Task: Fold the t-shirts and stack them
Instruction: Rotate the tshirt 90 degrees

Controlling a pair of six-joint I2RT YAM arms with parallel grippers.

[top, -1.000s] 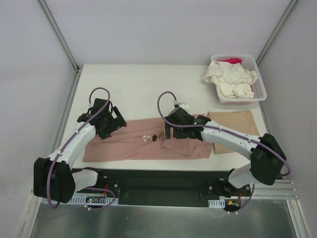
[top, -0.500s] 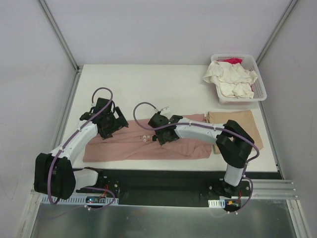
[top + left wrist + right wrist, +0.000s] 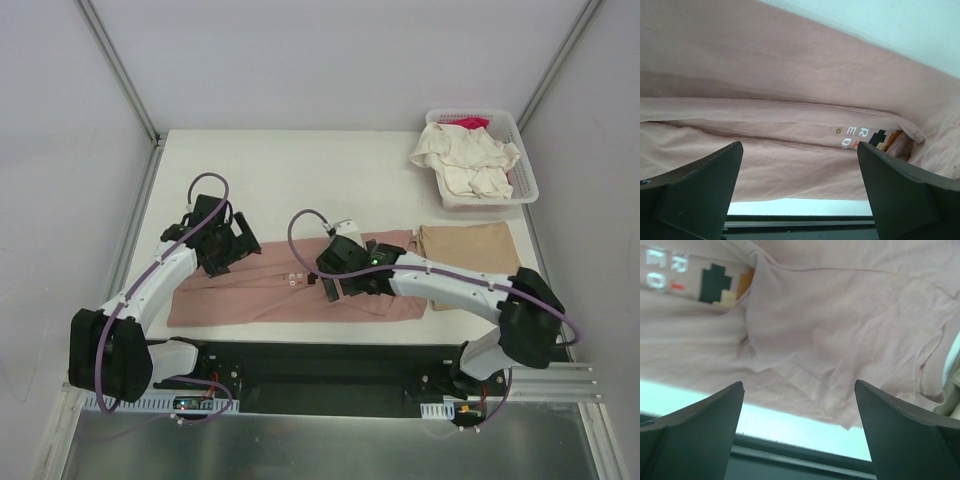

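The dusty-pink t-shirt [image 3: 262, 293] lies as a long folded strip along the table's near edge, with its pixel print and white text [image 3: 300, 279] showing near the middle. My left gripper [image 3: 232, 247] is open and empty above the strip's left upper part; in the left wrist view the shirt [image 3: 790, 95] and print [image 3: 867, 138] fill the frame between the open fingers [image 3: 700, 190]. My right gripper [image 3: 343, 279] is open and empty over the strip's right half, above a loose folded flap [image 3: 840, 335]. The tan t-shirt [image 3: 478, 256] lies folded at the right.
A white slatted basket [image 3: 528, 178] at the back right holds a crumpled cream t-shirt [image 3: 465, 160] and a magenta one [image 3: 470, 122]. The black base rail [image 3: 320, 365] runs along the table's near edge. Grey walls enclose the table.
My right gripper swung left along the pink shirt up to the print, then came back right and lower over the right half. My left gripper shifted slightly right. The shirts have not visibly moved.
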